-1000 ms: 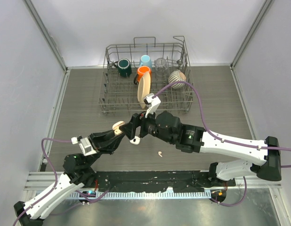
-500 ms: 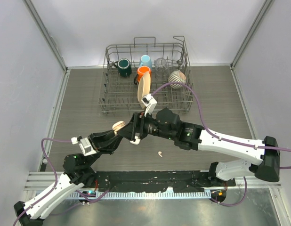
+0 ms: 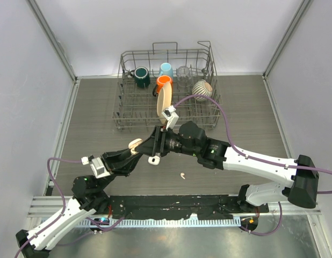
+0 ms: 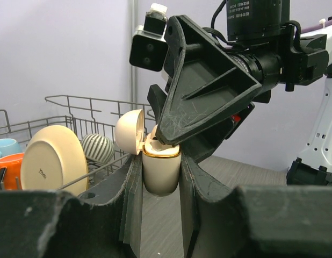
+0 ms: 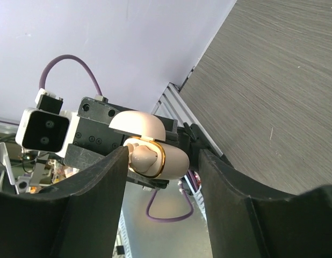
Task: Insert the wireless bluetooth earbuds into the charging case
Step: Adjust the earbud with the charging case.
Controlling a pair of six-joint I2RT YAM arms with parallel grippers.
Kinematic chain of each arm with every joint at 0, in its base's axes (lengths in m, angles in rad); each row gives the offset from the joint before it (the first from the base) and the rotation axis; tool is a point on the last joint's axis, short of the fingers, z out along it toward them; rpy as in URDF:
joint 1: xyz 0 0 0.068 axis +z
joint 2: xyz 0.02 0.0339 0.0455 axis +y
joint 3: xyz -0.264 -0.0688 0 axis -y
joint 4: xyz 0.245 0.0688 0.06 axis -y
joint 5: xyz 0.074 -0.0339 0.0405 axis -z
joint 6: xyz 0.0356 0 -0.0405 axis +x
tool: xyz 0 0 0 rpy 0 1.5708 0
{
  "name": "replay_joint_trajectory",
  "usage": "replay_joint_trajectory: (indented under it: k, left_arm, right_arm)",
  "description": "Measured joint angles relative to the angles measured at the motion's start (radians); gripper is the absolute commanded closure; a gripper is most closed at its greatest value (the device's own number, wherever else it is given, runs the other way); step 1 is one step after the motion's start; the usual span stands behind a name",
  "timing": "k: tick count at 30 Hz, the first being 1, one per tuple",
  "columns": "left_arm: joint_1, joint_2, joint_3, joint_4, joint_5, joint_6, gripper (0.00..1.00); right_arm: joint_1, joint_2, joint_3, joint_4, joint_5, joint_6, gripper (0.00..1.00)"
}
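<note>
My left gripper (image 3: 137, 145) (image 4: 161, 164) is shut on a cream charging case (image 4: 161, 174) with a gold rim, held upright above the table with its lid (image 4: 128, 129) flipped open. In the right wrist view a cream earbud (image 5: 144, 153) sits in the case (image 5: 168, 161) mouth. My right gripper (image 3: 155, 144) (image 5: 163, 161) is open, with its jaws wide on either side of the case. One of its fingertips (image 4: 165, 134) is right at the case's opening. A loose white earbud (image 3: 182, 175) lies on the table, below and right of both grippers.
A small white object (image 3: 154, 159) lies on the table just below the grippers. A wire dish rack (image 3: 123, 115) with mugs, a bowl and a cream plate (image 3: 164, 104) stands at the back. The walls stand left and right.
My right gripper has moved left, closing in on the case that my left gripper holds. The left arm, the loose earbud and the white object have not moved.
</note>
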Motion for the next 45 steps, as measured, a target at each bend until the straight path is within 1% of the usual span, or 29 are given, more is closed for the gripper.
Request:
replay_joint_trajectory:
  k: [1, 2, 4, 5, 7, 8, 10, 11, 14, 20, 28, 32, 33, 36, 37, 39, 40, 42, 43, 45]
  left_arm:
    - [0.000, 0.000, 0.000, 0.000, 0.000, 0.000, 1.00]
    - [0.000, 0.000, 0.000, 0.000, 0.000, 0.000, 1.00]
    - [0.000, 0.000, 0.000, -0.002, 0.000, 0.000, 1.00]
    - [0.000, 0.000, 0.000, -0.004, 0.000, 0.000, 1.00]
    - [0.000, 0.000, 0.000, 0.001, 0.000, 0.000, 1.00]
    - [0.000, 0.000, 0.000, 0.002, 0.000, 0.000, 1.00]
    - [0.000, 0.000, 0.000, 0.001, 0.000, 0.000, 1.00]
    - [0.000, 0.000, 0.000, 0.001, 0.000, 0.000, 1.00]
    - [0.000, 0.000, 0.000, 0.003, 0.000, 0.000, 1.00]
    - [0.000, 0.001, 0.000, 0.005, -0.001, 0.000, 1.00]
    - [0.000, 0.013, 0.000, 0.007, -0.001, 0.004, 1.00]
    - [0.000, 0.016, 0.000, 0.004, -0.001, 0.008, 1.00]
    - [0.000, 0.016, 0.000, 0.003, -0.001, 0.008, 1.00]
    - [0.000, 0.016, 0.000, 0.001, -0.001, 0.009, 1.00]
    - [0.000, 0.017, 0.000, -0.001, -0.001, 0.011, 1.00]
    - [0.000, 0.018, 0.000, -0.003, -0.001, 0.011, 1.00]
    - [0.000, 0.019, 0.000, -0.003, -0.001, 0.013, 1.00]
    - [0.000, 0.019, 0.000, -0.003, -0.001, 0.015, 1.00]
    - [0.000, 0.019, 0.000, -0.003, -0.001, 0.017, 1.00]
    - [0.000, 0.019, 0.000, -0.005, -0.001, 0.018, 1.00]
  right_arm:
    - [-0.002, 0.000, -0.006, 0.006, -0.004, 0.003, 0.44]
    - [-0.006, -0.001, -0.013, 0.014, -0.008, 0.010, 0.48]
    - [-0.010, -0.002, -0.023, 0.032, -0.019, 0.022, 0.52]
    - [-0.012, -0.002, -0.026, 0.043, -0.026, 0.028, 0.56]
    - [-0.013, -0.002, -0.029, 0.056, -0.032, 0.034, 0.61]
    - [-0.013, -0.002, -0.031, 0.059, -0.036, 0.037, 0.66]
    - [-0.016, -0.002, -0.035, 0.066, -0.041, 0.041, 0.71]
    - [-0.017, -0.002, -0.037, 0.069, -0.043, 0.043, 0.76]
    - [-0.017, -0.002, -0.040, 0.077, -0.049, 0.043, 0.83]
    - [-0.017, -0.002, -0.041, 0.084, -0.053, 0.037, 0.91]
    - [-0.018, -0.002, -0.041, 0.082, -0.052, -0.001, 0.94]
    - [-0.019, -0.002, -0.036, 0.068, -0.051, -0.027, 0.94]
    - [-0.019, -0.002, -0.033, 0.062, -0.051, -0.033, 0.94]
    - [-0.019, -0.002, -0.027, 0.050, -0.051, -0.050, 0.82]
    - [-0.019, -0.002, -0.027, 0.048, -0.051, -0.053, 0.73]
    - [-0.019, -0.002, -0.025, 0.044, -0.051, -0.058, 0.66]
    - [-0.019, -0.002, -0.025, 0.042, -0.051, -0.060, 0.60]
    - [-0.019, -0.002, -0.024, 0.040, -0.051, -0.062, 0.55]
    - [-0.019, -0.003, -0.024, 0.039, -0.051, -0.063, 0.47]
    - [-0.019, -0.003, -0.024, 0.039, -0.051, -0.066, 0.39]
